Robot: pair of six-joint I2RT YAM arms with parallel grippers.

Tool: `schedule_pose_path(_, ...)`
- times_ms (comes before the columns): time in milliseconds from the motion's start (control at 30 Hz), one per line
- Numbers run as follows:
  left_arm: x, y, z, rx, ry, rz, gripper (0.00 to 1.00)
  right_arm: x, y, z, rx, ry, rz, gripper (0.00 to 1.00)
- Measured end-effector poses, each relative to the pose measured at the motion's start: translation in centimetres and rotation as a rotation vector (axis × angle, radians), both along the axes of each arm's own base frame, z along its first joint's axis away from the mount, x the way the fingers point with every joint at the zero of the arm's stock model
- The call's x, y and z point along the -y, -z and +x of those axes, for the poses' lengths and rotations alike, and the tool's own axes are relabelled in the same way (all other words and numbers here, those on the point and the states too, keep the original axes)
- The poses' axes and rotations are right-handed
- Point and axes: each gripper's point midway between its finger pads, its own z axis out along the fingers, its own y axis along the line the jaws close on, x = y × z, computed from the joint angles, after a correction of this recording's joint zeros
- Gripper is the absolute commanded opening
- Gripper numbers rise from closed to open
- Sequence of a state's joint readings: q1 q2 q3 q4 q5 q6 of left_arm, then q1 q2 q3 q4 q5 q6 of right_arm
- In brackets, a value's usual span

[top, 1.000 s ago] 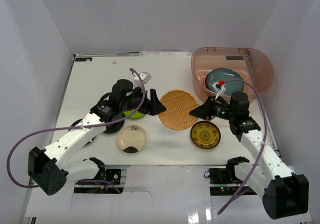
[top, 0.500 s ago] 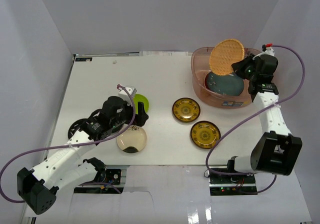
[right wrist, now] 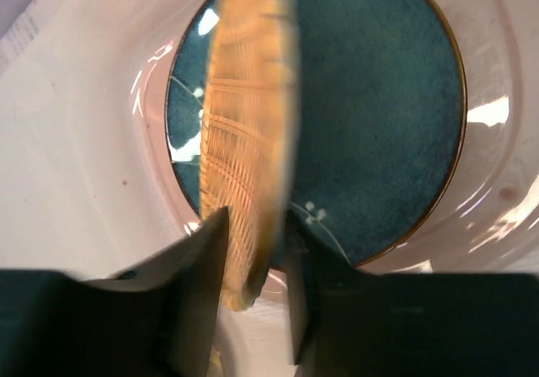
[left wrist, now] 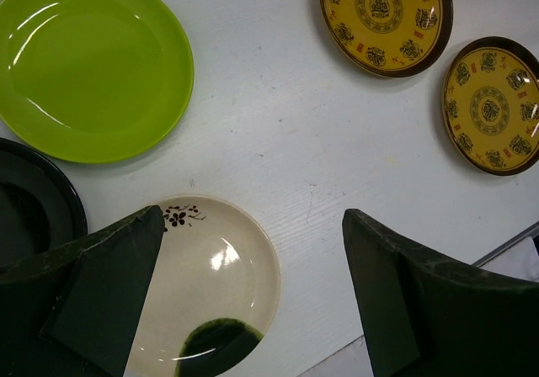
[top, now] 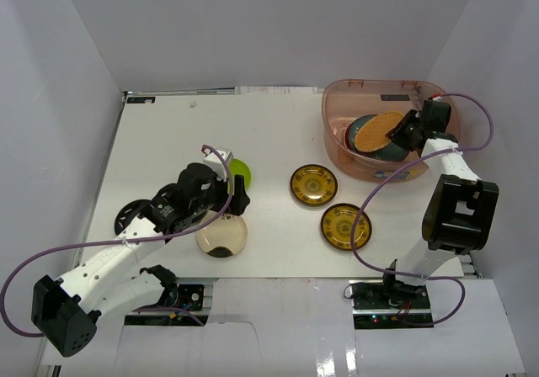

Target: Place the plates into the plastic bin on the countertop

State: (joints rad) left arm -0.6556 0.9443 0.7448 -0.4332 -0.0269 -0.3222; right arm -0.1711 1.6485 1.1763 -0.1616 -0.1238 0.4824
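Observation:
The plastic bin (top: 438, 146) stands at the back right of the countertop (top: 168, 133). My right gripper (top: 406, 130) is inside it, letting go of the edge of the woven tan plate (top: 380, 131), which tilts over the blue-grey plate (top: 360, 133). In the right wrist view the tan plate (right wrist: 246, 158) is blurred between my fingers (right wrist: 192, 301), above the blue-grey plate (right wrist: 379, 124). My left gripper (top: 240, 197) is open over the cream plate (left wrist: 215, 268), beside the lime green plate (left wrist: 93, 61) and the black plate (left wrist: 34, 200). The two gold-brown plates (top: 314, 184) (top: 345, 225) lie mid-table. The red-teal plate is hidden.
White walls close in the countertop on the left, back and right. The bin's wall (right wrist: 76, 150) curves close around my right gripper. The right arm's purple cable (top: 370, 200) loops over the gold-brown plates. The countertop's front edge (top: 278, 278) lies just beyond the cream plate.
My right gripper has carried the woven tan plate from above the bin's rim down into the bin, onto the blue-grey plate. My left gripper has shifted left, staying open.

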Motion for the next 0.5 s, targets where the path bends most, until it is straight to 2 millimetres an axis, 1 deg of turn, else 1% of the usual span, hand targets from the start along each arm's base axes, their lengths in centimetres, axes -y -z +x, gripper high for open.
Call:
schedule_pose_path(33,0.0,0.0,0.0,0.0,0.0,0.0,0.98,0.1,-0.1,0.2,0.001,0.002,0.002,0.51)
schedule_pose_path(67,0.0,0.0,0.0,-0.001,0.0,0.0,0.98,0.3,-0.4,0.3,0.003,0.005,0.002,0.62)
schedule_pose_path(133,0.0,0.0,0.0,-0.001,0.0,0.0,0.98,0.6,-1.3,0.8,0.013,0.007,-0.008,0.75)
schedule_pose_path(167,0.0,0.0,0.0,-0.001,0.0,0.001,0.98,0.8,-1.8,1.0,0.017,0.007,-0.018,0.87)
schedule_pose_path(233,0.0,0.2,0.0,-0.004,0.0,0.003,0.98,1.2,-2.7,1.2,0.029,0.013,-0.036,0.98)
schedule_pose_path(267,0.0,0.3,0.0,-0.008,0.0,0.005,0.98,1.4,-3.2,1.3,0.036,0.016,-0.046,0.95)
schedule_pose_path(333,0.1,0.7,0.1,-0.02,0.0,0.014,0.98,1.5,-4.0,0.9,0.049,0.013,-0.067,0.93)
schedule_pose_path(400,0.1,1.2,0.1,-0.034,0.0,0.025,0.97,1.5,-5.5,0.4,0.075,0.012,-0.078,0.92)
schedule_pose_path(433,0.1,1.4,0.2,-0.041,-0.001,0.03,0.97,1.4,-6.4,0.2,0.095,0.011,-0.083,0.92)
schedule_pose_path(500,0.1,1.8,0.3,-0.053,-0.005,0.038,0.97,1.1,-8.3,-0.6,0.141,-0.002,-0.091,0.96)
